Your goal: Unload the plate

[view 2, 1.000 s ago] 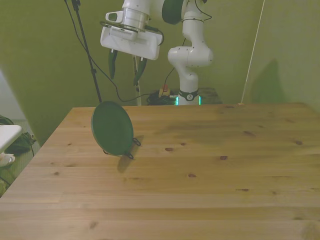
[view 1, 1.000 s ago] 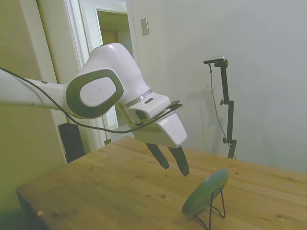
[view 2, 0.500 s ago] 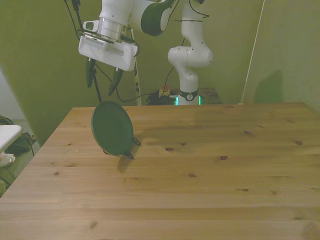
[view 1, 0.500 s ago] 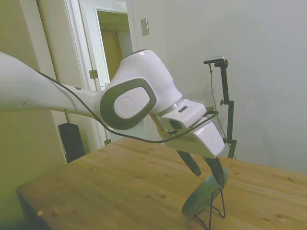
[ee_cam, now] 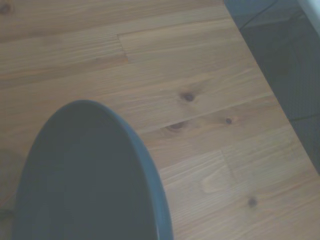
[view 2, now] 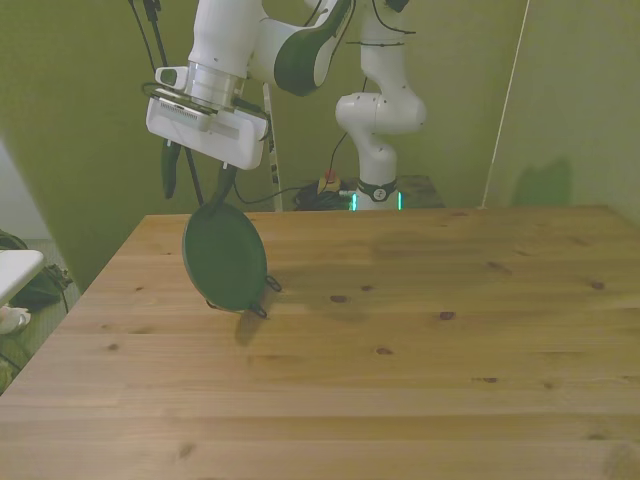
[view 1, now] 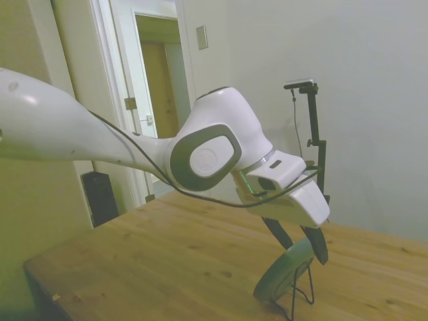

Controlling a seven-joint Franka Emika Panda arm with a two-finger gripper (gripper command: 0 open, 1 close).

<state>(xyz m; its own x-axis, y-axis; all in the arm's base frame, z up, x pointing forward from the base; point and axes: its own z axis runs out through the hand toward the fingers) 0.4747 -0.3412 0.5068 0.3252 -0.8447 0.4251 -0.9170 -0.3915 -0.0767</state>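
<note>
The plate (view 2: 224, 257), round and dull grey-green, stands almost upright in a thin black wire stand (view 2: 262, 308) near the table's corner on the front view's left. From the side it shows as a tilted disc, the plate (view 1: 283, 271) leaning in the wire stand (view 1: 302, 289). My gripper (view 2: 195, 188) hangs open right over the plate's top rim, one finger on each side of it. In the side view the gripper (view 1: 299, 245) has its fingertips level with that rim; whether they touch it I cannot tell. The wrist view's lower left is filled by the plate (ee_cam: 85, 175) from close by.
The wooden table (view 2: 420, 340) stretches wide toward the front view's right. Its edge (ee_cam: 252, 60) runs close beside the plate, with dark floor (ee_cam: 285, 45) beyond. A doorway (view 1: 157, 73) and wall lie behind the arm in the side view.
The arm has swung toward the front view's left and lowered, bringing the open gripper from high behind the table down onto the plate's top rim. The plate has not moved.
</note>
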